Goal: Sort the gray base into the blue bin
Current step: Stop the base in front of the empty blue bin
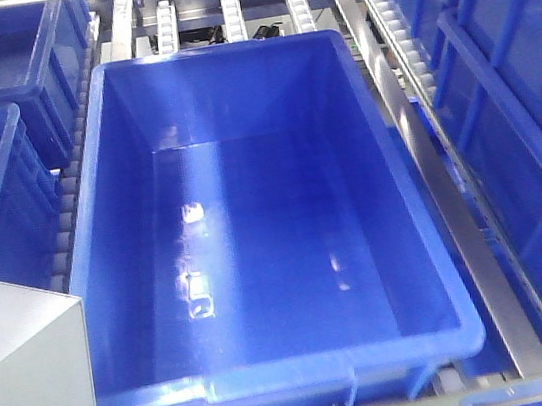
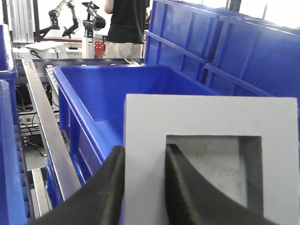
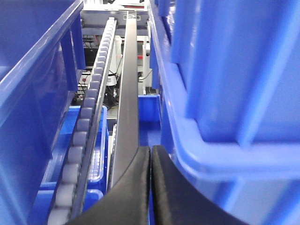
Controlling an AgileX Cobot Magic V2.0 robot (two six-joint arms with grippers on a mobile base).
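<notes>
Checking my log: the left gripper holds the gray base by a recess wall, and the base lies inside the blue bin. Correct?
One error: the gray base is outside the blue bin, beside its rim; the front-facing view shows the bin empty. The left gripper does hold it by a recess wall.

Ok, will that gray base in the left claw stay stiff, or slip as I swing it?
Probably rigid: the gray base shows straight edges and flat faces. Matte surface likely grips well, but the left claw pinches only the wall beside its recess, so it might pivot. Boxy, so unlikely to roll in the blue bin.
</notes>
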